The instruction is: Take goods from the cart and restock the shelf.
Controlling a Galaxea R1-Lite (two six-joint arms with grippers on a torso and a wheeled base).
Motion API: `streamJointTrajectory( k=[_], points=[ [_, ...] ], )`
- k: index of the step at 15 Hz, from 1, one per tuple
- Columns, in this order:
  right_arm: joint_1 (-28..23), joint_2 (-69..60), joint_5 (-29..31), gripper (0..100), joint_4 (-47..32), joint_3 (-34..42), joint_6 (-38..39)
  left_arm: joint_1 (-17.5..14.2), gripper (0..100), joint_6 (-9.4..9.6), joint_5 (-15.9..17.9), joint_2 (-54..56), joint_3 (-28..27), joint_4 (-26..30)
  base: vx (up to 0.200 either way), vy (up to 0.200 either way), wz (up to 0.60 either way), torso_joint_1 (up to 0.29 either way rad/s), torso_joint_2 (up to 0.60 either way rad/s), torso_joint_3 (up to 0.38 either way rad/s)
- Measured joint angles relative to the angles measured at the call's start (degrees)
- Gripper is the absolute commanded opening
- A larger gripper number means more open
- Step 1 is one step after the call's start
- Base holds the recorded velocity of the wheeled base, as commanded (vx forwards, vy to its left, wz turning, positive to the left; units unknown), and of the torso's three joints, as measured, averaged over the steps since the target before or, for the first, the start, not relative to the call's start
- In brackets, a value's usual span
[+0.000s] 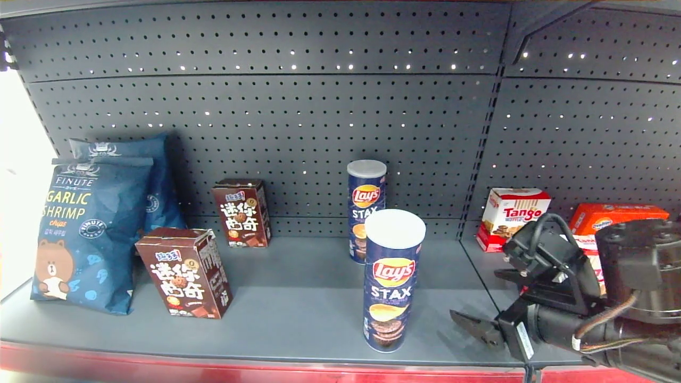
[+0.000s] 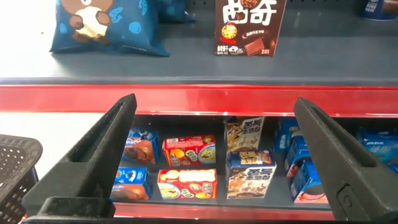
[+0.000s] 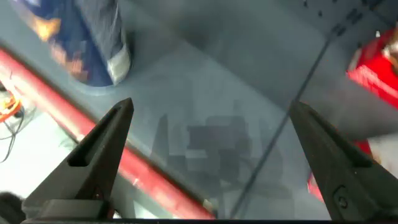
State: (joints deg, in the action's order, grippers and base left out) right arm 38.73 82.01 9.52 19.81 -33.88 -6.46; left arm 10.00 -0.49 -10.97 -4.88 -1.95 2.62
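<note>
Two cans are standing on the shelf (image 1: pixel 298 298), near can (image 1: pixel 394 279) by its front edge, far can (image 1: pixel 366 210) behind, while I am holding my right gripper (image 3: pixel 208 107) spread wide and empty just right of the near can, left gripper (image 2: pixel 214 102) gaping empty before its red lip.

A shop; pegboard-backed shelf (image 1: pixel 298 303) of chip bags (image 1: pixel 90 234), biscuit boxes (image 1: pixel 183 271), crisp cans (image 1: pixel 392 282)

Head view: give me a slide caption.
Open right tool beside the front can on a shelf with bags, brown boxes and a second can.
</note>
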Motion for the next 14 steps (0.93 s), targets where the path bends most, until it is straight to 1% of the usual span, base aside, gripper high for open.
streamJointTrajectory(
  k=[6, 12, 14],
  points=[
    [1.6, 6.9, 0.2, 100, 0.4, -5.1, 0.0, 0.0, 100, -0.46, 0.0, -0.1, 0.0, -0.1, 0.0, 0.0, 0.0, 0.0, 0.0, 0.0],
    [2.0, 11.2, 0.2, 100, 0.5, -8.6, 0.0, 0.0, 100, -0.46, 0.0, -0.1, 0.0, -0.1, 0.0, 0.0, 0.0, 0.0, 0.0, 0.0],
    [2.0, 12.2, 0.2, 100, 0.5, -9.5, 0.0, 0.0, 100, -0.9, -0.1, -0.1, 0.0, 0.0, 0.0, 0.0, 0.0, 0.0, 0.0, 0.0]
  ],
)
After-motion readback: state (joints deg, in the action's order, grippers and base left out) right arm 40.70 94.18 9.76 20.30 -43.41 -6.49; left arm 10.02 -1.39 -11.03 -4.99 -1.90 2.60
